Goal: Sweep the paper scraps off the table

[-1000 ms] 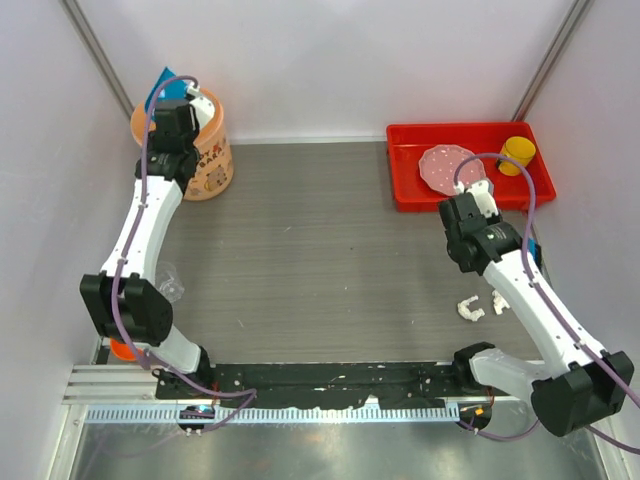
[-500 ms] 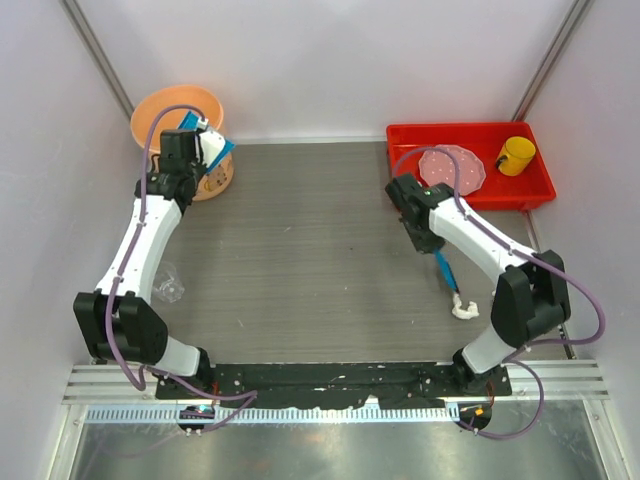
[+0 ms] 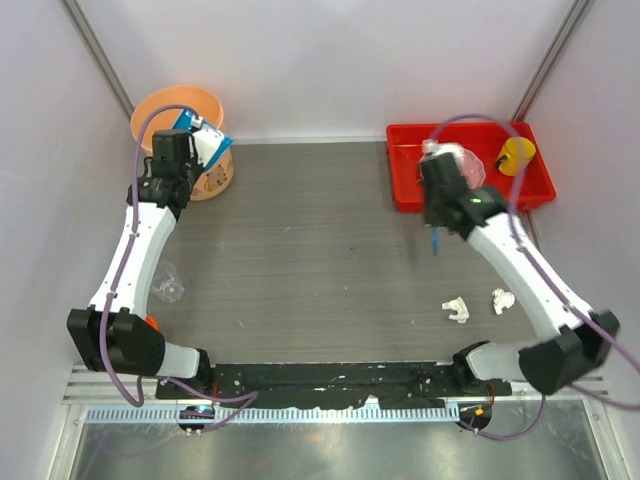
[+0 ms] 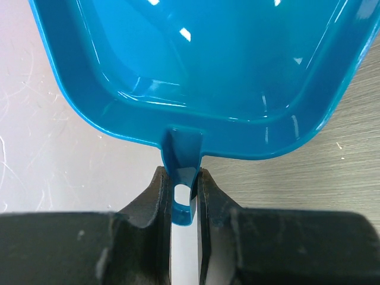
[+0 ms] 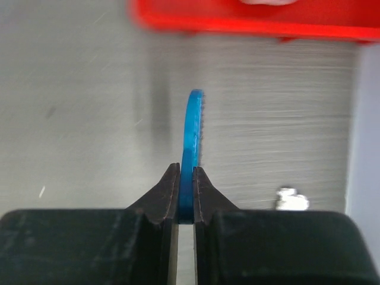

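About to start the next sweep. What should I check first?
1. Left gripper shut on dustpan handle: ok.
2. Right gripper shut on brush: ok.
3. Scraps in view: ok, two on the table, near right.
4. Dustpan next to scraps: not ok, it is far off by the bucket.
5. Brush clear of tray: ok.
6. Scraps hidden under arms: cannot tell.

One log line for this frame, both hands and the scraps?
left hand: shut on blue dustpan handle | right hand: shut on blue brush | paper scraps: two on table, unswept
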`<action>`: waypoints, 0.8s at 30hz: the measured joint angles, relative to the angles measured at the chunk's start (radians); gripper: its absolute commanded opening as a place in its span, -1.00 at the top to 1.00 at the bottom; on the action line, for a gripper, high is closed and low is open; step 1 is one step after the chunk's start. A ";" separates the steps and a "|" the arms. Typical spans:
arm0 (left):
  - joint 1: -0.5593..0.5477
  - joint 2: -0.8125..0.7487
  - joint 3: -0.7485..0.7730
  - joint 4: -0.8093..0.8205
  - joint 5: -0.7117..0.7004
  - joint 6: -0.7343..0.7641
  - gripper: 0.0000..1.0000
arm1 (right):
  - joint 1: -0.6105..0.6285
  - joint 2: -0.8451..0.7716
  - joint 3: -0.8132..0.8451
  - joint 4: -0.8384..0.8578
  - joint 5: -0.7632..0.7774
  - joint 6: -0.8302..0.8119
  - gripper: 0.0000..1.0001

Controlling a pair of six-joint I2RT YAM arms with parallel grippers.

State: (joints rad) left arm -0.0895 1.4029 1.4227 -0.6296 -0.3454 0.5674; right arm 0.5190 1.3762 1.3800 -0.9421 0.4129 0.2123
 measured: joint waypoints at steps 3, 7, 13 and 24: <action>0.000 -0.020 -0.004 -0.004 0.006 -0.011 1.00 | -0.244 -0.156 -0.071 0.043 0.057 0.027 0.99; 0.000 -0.048 -0.012 -0.015 0.037 -0.018 1.00 | -0.489 -0.346 -0.218 0.068 0.166 0.029 0.99; 0.000 -0.056 -0.013 -0.031 0.101 -0.037 1.00 | -0.599 -0.408 -0.331 0.161 0.203 -0.145 0.98; -0.001 -0.095 -0.158 -0.058 0.253 -0.098 1.00 | -0.677 -0.516 -0.619 0.158 0.079 -0.562 0.99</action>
State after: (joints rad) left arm -0.0902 1.3075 1.2652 -0.6872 -0.0929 0.4698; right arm -0.1577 0.8604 0.7609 -0.7845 0.4915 -0.3500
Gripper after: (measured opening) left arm 0.171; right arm 0.132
